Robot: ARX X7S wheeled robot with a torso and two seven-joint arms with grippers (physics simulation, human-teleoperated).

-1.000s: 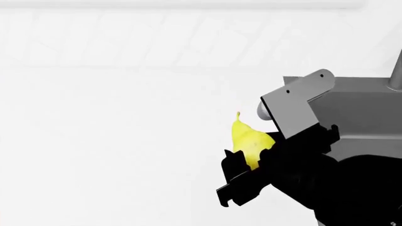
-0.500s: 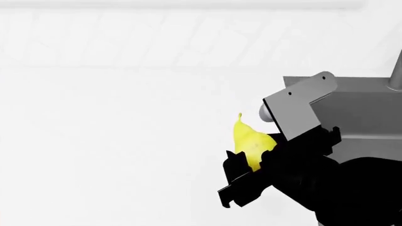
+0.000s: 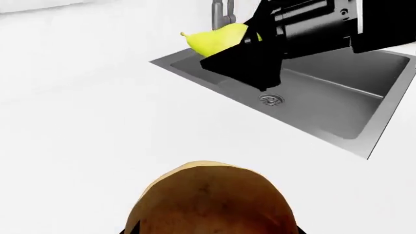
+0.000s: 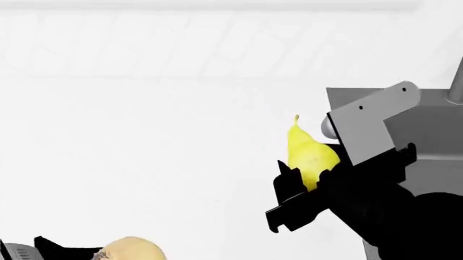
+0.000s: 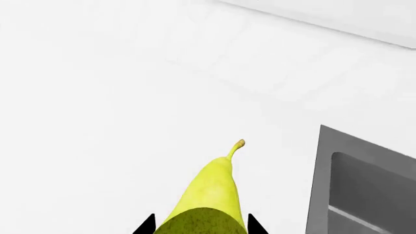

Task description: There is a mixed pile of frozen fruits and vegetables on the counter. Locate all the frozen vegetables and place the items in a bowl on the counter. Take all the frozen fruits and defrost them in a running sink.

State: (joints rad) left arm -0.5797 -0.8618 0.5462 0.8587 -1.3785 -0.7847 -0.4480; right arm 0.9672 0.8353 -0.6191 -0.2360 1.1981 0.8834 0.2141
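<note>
My right gripper (image 4: 300, 187) is shut on the yellow pear (image 4: 309, 154), the frozen fruit, holding it stem-up above the white counter (image 4: 145, 162), just left of the dark grey sink (image 4: 430, 130). In the right wrist view the pear (image 5: 209, 195) fills the space between the black fingertips (image 5: 148, 226). The left wrist view shows the pear (image 3: 217, 39) over the far rim of the sink (image 3: 338, 105), close to the faucet (image 3: 221, 14). My left gripper (image 3: 211, 230) is shut on a rounded brown potato-like vegetable (image 3: 208, 200), low at the left of the head view (image 4: 134, 250). The bowl is out of view.
The sink's round metal drain (image 3: 271, 100) lies below the right gripper (image 3: 260, 56). The sink's corner shows in the right wrist view (image 5: 364, 185). A white tiled wall (image 4: 217, 49) runs behind the counter.
My right gripper has lifted the pear up and to the right, toward the sink. My left gripper with the brown vegetable has come into the head view at the lower left.
</note>
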